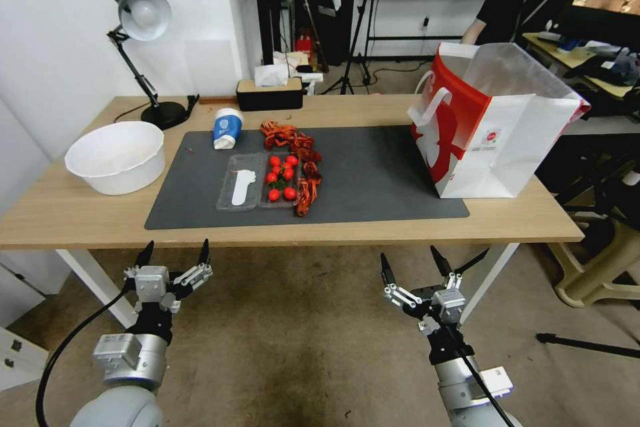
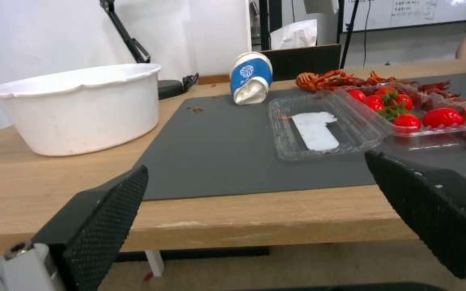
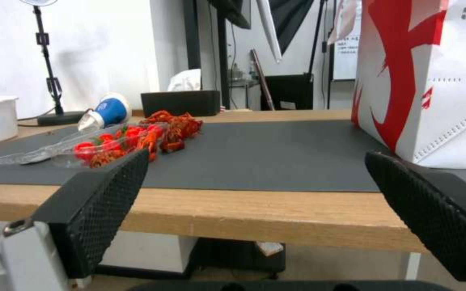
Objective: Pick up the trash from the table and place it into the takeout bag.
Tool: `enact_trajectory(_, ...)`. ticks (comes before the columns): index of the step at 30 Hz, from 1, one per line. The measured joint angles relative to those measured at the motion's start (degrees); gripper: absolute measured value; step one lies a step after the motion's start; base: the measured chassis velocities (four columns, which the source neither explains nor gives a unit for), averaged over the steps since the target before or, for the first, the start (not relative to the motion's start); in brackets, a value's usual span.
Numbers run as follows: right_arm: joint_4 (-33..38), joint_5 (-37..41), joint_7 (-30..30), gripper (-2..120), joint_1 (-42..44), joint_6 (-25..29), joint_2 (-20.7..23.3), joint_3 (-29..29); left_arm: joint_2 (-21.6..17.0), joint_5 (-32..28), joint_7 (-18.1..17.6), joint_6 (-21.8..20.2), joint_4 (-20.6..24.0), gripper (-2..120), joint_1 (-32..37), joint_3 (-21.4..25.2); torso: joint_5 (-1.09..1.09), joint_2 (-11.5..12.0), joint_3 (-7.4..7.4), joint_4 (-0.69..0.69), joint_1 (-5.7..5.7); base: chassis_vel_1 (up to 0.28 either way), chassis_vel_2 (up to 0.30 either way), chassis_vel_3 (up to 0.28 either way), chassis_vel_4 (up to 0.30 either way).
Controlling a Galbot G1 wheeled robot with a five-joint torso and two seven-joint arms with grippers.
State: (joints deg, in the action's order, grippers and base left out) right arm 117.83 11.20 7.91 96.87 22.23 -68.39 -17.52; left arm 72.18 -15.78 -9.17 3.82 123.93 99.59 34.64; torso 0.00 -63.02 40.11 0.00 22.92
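Nearest, the left end effector and right end effector are hovering in front of the front edge of the surface, both spread wide and carrying nothing. Beyond them, on the dark mat, a clear tray of cherry tomatoes is lying open beside a scatter of red crayfish shells. Farther back, near the mat's rear left corner, the blue-and-white paper cup is lying on its side; it is probably light and easily crushed, so a gentle pinch across its middle is looking safest. The takeout bag is standing open near the right edge
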Motion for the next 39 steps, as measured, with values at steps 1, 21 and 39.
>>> enact_trajectory(1,0.0,0.0,0.0,100,0.0,0.0,0.0,0.0,0.0,0.0,-0.1,-0.1,-0.2,100,-0.2,-0.1,0.0,0.0,0.0,0.0,0.0,0.0,0.0,0.0,0.0)
enact_trajectory(21,-2.1,0.4,0.4,100,-2.5,-1.4,0.3,0.7,-13.7,-15.4,-2.4,-13.5,-7.4,100,-24.9,-7.2,-0.01,0.0,0.01,0.01,0.01,0.0,0.0,0.0,0.0)
enact_trajectory(39,-2.6,0.0,0.6,100,-1.8,-2.3,-0.6,-0.6,-17.5,-30.0,-4.8,-22.8,-32.8,100,-65.7,-29.2,0.0,0.0,0.01,0.0,0.01,0.0,0.0,0.0,0.0)
